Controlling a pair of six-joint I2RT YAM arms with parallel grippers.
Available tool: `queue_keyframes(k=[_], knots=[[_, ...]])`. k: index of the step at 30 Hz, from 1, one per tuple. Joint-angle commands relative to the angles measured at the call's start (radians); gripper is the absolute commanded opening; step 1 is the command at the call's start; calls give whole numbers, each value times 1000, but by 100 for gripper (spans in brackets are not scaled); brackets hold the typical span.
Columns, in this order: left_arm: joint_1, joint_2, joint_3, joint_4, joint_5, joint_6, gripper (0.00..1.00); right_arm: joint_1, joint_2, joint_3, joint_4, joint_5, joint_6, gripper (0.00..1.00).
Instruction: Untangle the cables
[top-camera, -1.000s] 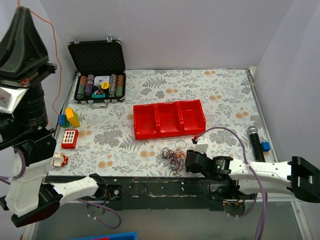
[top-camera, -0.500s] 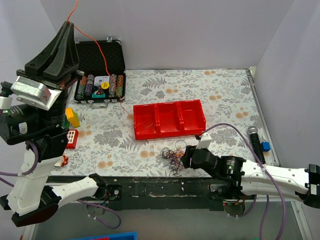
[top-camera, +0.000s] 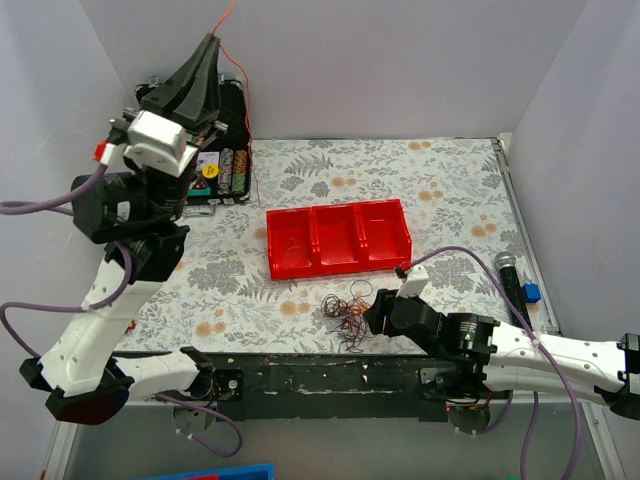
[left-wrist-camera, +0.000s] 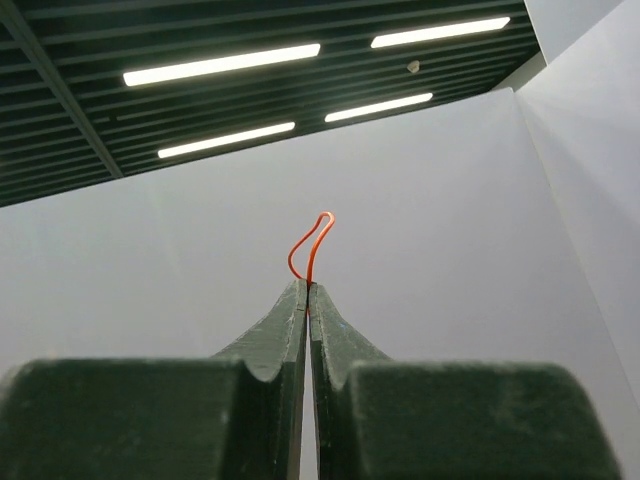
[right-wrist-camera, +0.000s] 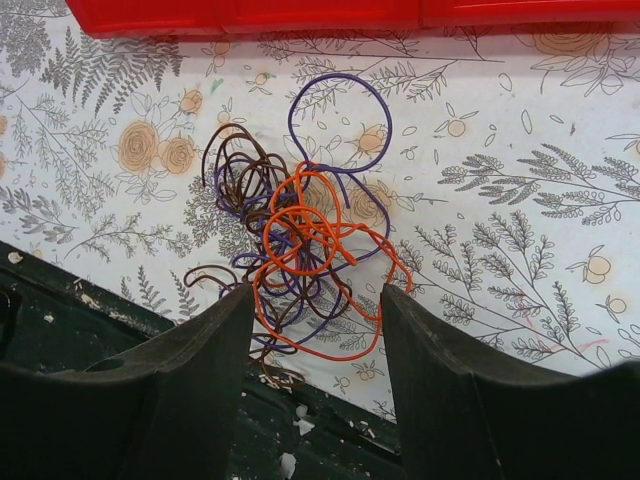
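Observation:
The cables (top-camera: 347, 312) lie as a small tangled bunch of orange, purple and dark brown wires near the table's front edge. In the right wrist view the bunch (right-wrist-camera: 300, 250) sits just ahead of and between my open right gripper (right-wrist-camera: 315, 290) fingers, touching neither visibly. My right gripper (top-camera: 372, 318) is low, right beside the bunch. My left gripper (top-camera: 210, 45) is raised high at the back left, pointing up. It is shut on one thin orange wire (top-camera: 247, 105) that trails down towards the table. The wire's loop (left-wrist-camera: 310, 240) sticks out above the closed left gripper (left-wrist-camera: 307, 285).
A red three-compartment tray (top-camera: 338, 238) stands just behind the bunch. An open black case of poker chips (top-camera: 228, 160) is at the back left, partly hidden by my left arm. A microphone (top-camera: 510, 285) and a small blue object (top-camera: 531, 292) lie at the right edge.
My left arm swung from the far left to the right, over the case, still holding the orange wire. My right gripper rose a little.

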Motion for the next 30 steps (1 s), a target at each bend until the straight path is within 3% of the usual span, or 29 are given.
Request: queue_keyframes(k=[1, 21, 30], knots=[[5, 36, -19, 64, 5, 9, 0, 6, -26, -14, 29, 33, 21, 61], [3, 102, -4, 146, 5, 69, 0, 6, -80, -43, 18, 24, 25, 59], [3, 116, -76, 187, 34, 101, 0, 6, -103, -46, 6, 27, 25, 56]])
